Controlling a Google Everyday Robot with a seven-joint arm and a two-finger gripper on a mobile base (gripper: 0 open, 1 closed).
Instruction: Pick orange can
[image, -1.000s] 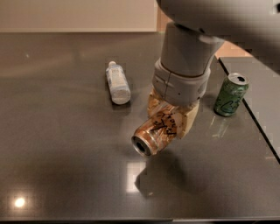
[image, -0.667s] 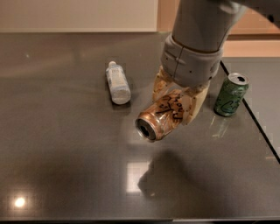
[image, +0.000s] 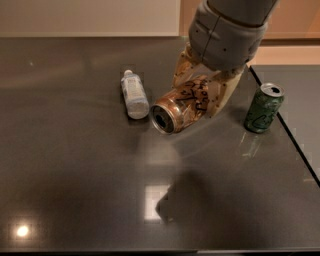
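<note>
The orange can (image: 180, 106), orange-copper with black scribbled lettering and a silver rim, is held on its side in the air, its open top facing the camera. My gripper (image: 202, 92) is shut on the orange can, its pale fingers (image: 222, 95) clamped on either side, well above the dark table (image: 75, 175). The grey arm comes down from the upper right. The can's shadow lies on the table below.
A clear plastic water bottle (image: 134, 93) lies on its side left of the held can. A green can (image: 263, 108) with black scribbles stands upright at the right, near a seam in the table. A pale wall runs along the far edge.
The gripper has lifted the orange can higher and carried it up and away from the table; its shadow has spread out below. The bottle and the green can have not moved.
</note>
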